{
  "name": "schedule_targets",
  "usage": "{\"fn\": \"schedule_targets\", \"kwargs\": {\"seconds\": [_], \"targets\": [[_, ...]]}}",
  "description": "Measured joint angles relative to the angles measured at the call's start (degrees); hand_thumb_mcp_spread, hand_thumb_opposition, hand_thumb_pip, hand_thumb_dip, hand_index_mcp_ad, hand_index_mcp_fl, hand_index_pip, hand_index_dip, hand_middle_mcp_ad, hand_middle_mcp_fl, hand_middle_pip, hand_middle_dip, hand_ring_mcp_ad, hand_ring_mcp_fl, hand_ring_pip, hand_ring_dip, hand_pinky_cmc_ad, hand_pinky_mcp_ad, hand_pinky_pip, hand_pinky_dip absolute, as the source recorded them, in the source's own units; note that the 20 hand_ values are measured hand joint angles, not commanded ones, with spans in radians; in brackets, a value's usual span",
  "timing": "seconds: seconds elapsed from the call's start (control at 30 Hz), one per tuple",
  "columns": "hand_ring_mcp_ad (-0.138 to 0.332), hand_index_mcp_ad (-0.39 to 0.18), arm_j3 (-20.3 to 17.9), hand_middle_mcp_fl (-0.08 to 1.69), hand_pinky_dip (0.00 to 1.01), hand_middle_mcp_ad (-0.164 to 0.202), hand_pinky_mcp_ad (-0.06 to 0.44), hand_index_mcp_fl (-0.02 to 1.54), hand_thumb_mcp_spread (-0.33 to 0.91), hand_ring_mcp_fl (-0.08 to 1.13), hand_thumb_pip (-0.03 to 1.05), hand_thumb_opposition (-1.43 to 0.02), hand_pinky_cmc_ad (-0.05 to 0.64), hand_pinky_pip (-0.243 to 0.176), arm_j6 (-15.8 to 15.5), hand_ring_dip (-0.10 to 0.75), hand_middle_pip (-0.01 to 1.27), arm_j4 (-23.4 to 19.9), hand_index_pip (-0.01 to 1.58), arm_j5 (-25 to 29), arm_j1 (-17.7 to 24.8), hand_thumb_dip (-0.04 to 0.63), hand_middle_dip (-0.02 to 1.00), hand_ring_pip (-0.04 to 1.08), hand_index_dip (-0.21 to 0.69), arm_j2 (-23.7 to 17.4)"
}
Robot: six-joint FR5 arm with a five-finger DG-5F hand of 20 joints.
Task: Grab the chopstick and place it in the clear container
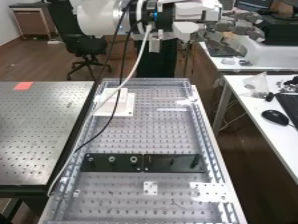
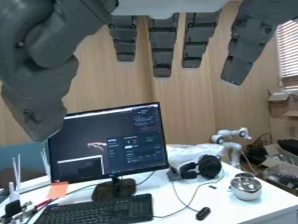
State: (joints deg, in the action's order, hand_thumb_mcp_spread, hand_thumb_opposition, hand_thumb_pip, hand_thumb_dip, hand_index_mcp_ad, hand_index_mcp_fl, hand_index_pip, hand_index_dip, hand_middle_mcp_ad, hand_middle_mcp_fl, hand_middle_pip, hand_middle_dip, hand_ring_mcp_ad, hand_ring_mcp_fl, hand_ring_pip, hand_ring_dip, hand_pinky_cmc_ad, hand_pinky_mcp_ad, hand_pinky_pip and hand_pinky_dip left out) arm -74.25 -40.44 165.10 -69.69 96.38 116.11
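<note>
A white block (image 1: 122, 98) stands at the far left of the perforated bench (image 1: 146, 135); right of it lies a thin pale strip (image 1: 171, 109), too small to confirm as the chopstick; farther right, raised in the air, the robot hand (image 1: 231, 27) is open, fingers extended, gripping nothing; rightmost, a black computer mouse (image 1: 275, 117) rests on a white desk (image 1: 251, 131)

Arm (image 1: 100, 17), high view: white links approx. horiz. along top edge, w/ dark grey hand (image 1: 233, 31) at distal end. Wrist view: fingers (image 2: 163, 50) ext., approx. straight, tips spaced apart; thumb (image 2: 40, 87) well apart, slightly bent, tip free.
</note>
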Motion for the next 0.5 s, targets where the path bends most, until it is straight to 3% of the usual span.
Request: {"fn": "schedule_targets", "kwargs": {"seconds": [0.5], "targets": [[0.126, -0.098, 0.3, 0.12, 0.34, 0.087, 0.356, 0.02, 0.1, 0.05, 0.73, -0.73, 0.431, -0.026, -0.6, 0.276, 0.13, 0.7, 0.1, 0.3, 0.3, 0.08, 0.39, 0.1, 0.185, -0.2]]}}
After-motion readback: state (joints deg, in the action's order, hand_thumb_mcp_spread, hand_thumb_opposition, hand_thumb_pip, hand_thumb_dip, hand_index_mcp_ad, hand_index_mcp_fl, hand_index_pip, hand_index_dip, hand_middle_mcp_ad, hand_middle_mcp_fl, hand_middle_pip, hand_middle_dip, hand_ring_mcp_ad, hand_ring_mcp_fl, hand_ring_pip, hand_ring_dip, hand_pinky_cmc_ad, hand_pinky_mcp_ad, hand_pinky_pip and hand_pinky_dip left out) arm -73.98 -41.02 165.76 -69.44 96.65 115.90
